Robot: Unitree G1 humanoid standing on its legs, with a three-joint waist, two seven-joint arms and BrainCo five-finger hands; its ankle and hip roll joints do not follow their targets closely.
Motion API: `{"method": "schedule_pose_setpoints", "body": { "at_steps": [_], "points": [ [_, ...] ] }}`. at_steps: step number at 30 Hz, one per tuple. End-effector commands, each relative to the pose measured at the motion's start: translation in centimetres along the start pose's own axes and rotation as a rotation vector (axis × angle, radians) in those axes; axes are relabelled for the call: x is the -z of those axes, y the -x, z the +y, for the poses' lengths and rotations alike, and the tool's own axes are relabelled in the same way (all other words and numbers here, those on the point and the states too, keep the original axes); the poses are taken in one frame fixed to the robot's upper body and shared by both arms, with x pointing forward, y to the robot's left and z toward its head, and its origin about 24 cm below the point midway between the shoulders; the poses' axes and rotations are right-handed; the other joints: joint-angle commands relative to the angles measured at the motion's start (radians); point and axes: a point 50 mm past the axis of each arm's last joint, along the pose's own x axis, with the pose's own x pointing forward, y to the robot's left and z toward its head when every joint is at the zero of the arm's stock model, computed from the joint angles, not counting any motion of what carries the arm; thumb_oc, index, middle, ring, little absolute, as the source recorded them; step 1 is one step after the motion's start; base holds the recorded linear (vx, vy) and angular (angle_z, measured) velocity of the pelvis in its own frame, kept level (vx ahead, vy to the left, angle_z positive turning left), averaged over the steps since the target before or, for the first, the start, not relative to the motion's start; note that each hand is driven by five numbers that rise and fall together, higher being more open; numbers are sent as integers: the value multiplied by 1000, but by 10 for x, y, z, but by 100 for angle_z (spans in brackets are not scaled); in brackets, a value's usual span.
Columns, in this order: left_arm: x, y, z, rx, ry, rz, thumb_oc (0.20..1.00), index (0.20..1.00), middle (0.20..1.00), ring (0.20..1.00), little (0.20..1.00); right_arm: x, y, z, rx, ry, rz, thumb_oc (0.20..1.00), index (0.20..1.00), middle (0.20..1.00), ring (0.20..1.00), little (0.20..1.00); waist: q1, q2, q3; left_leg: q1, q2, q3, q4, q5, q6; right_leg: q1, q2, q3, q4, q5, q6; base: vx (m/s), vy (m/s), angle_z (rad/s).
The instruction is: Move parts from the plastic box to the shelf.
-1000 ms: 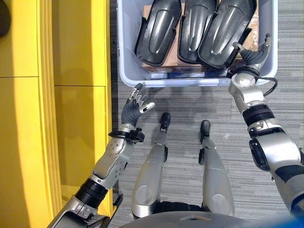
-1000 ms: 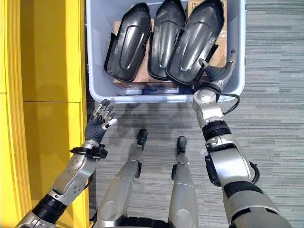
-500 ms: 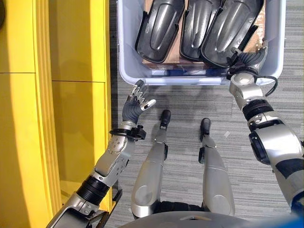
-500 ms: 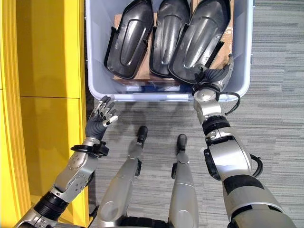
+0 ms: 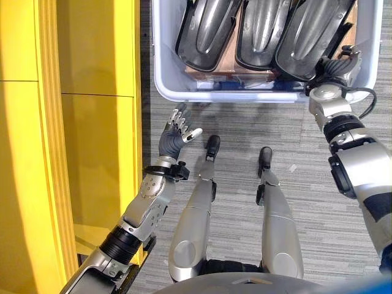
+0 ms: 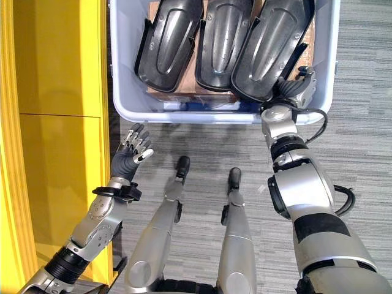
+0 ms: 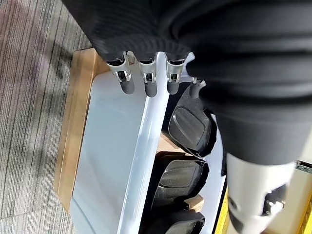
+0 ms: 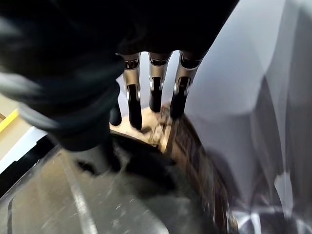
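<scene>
The right hand [image 6: 294,90] has its fingers [image 8: 155,92] partly bent and closing, down inside the box's near right corner on the edge of the rightmost part [image 6: 272,46]. Three long black parts lie side by side in the pale plastic box [image 6: 125,92], at 12 o'clock from the robot. They are smooth, shiny and rounded like shells. Each runs long from near to far, and the rightmost one leans toward 1 o'clock. Brown cardboard [image 5: 229,58] lies under them. The left hand [image 5: 174,131] is up over the grey carpet [image 6: 361,141], fingers straight and loose, empty. The yellow shelf [image 5: 92,122] stands at 9 o'clock.
</scene>
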Motion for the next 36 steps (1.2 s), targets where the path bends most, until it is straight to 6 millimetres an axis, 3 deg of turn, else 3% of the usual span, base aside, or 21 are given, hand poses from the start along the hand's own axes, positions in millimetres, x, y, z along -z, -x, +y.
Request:
{"method": "schedule_pose_setpoints", "body": {
  "at_steps": [1,6,11,14,22,26,27,29,32,36],
  "points": [
    [-20,-2,-13,37,47,-123,1000,1000,1000,1000,1000,28,10,11,-108,78,72,200,200,200,200,200,33,20,-23,-22,56,133,76,-42,-17,8,-67,-39,-16,32,53,-9,5,10],
    [-19,-2,-9,20,48,-119,1000,1000,1000,1000,1000,20,14,16,-123,21,28,200,200,200,200,200,24,3,-23,14,56,134,75,-47,-19,53,-70,-41,-28,36,54,-8,6,4],
    [-17,-1,-1,2,39,-99,1000,1000,1000,1000,1000,-3,16,16,-118,-95,-65,200,200,200,200,200,10,-19,-23,89,66,138,75,-62,-20,124,-65,-37,-41,32,54,0,0,0],
    [-15,2,6,-18,31,-79,1000,1000,1000,1000,1000,-20,21,13,-119,-182,-145,200,200,200,200,200,0,-38,-48,124,74,143,67,-63,-19,160,-62,-37,-60,40,55,0,0,0],
    [-6,12,20,-54,12,-20,1000,1000,1000,1000,1000,-32,34,-2,-115,-302,-267,200,200,200,200,200,-16,-63,-115,199,85,148,53,-75,-21,237,-61,-36,-97,39,57,30,-6,-2],
    [0,21,29,-76,0,21,1000,1000,1000,1000,1000,-25,47,-9,-154,-369,-306,200,200,200,200,200,-26,-72,-155,244,93,151,45,-81,-23,284,-61,-38,-117,35,57,60,-23,-7],
    [4,28,37,-101,-11,51,1000,1000,1000,1000,1000,-13,62,-12,-204,-413,-319,200,200,200,200,200,-34,-80,-183,275,103,152,40,-85,-23,314,-60,-38,-124,29,57,95,-39,-6],
    [8,33,43,-116,-18,75,1000,1000,1000,1000,1000,-2,74,-15,-242,-435,-318,200,200,200,200,200,-41,-84,-202,299,108,153,36,-88,-23,334,-59,-39,-126,23,56,94,-38,3],
    [20,50,55,-165,-34,146,1000,1000,1000,1000,1000,34,102,-28,-335,-464,-267,200,200,200,200,200,-58,-101,-267,374,121,162,2,-92,-27,401,-49,-45,-156,16,58,101,-54,1],
    [27,63,65,-205,-53,191,1000,1000,1000,1000,1000,55,113,-39,-380,-439,-228,200,200,200,200,200,-66,-106,-321,432,129,171,-33,-91,-29,446,-45,-51,-174,10,59,71,-25,-2]
  ]
}}
